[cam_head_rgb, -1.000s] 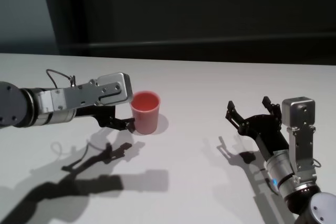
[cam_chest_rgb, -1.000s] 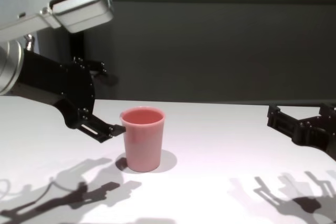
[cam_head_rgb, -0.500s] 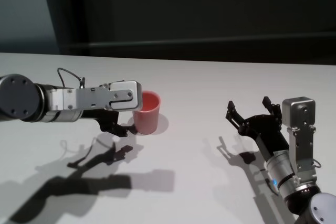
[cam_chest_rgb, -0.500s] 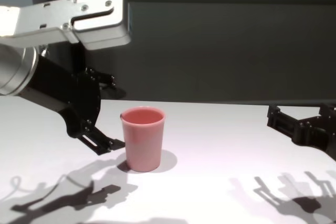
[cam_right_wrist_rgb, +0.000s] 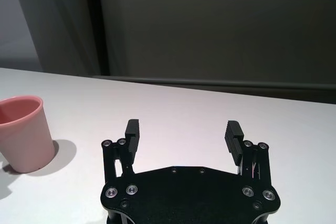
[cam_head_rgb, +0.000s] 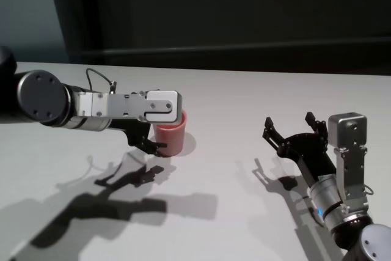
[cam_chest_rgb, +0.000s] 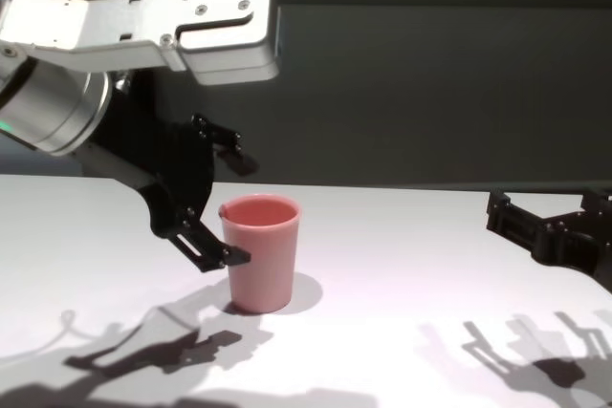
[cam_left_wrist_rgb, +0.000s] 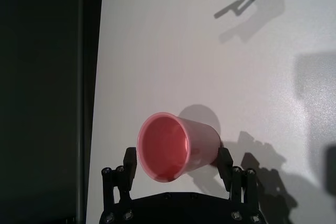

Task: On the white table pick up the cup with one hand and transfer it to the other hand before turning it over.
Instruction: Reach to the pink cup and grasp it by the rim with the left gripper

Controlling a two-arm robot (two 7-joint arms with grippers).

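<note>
The salmon-pink cup (cam_head_rgb: pixel 173 137) stands upright on the white table (cam_head_rgb: pixel 244 96), left of centre. My left gripper (cam_head_rgb: pixel 164 134) is open and reaches in from the left at cup height, one finger on each side of the cup (cam_left_wrist_rgb: pixel 176 148). In the chest view the near fingertip (cam_chest_rgb: pixel 235 256) lies beside the cup's wall (cam_chest_rgb: pixel 263 255) and the far finger sits behind the rim. I cannot tell whether the pads touch it. My right gripper (cam_head_rgb: pixel 289 124) hovers open and empty above the table at the right, well apart from the cup (cam_right_wrist_rgb: pixel 23 135).
A dark wall runs behind the table's far edge (cam_head_rgb: pixel 244 70). Bare white tabletop (cam_chest_rgb: pixel 402 274) lies between the cup and the right gripper (cam_chest_rgb: pixel 547 205). Arm shadows fall on the near part of the table.
My left gripper has moved right, from beside the cup to straddling it with both fingers. The cup and the right arm have not moved.
</note>
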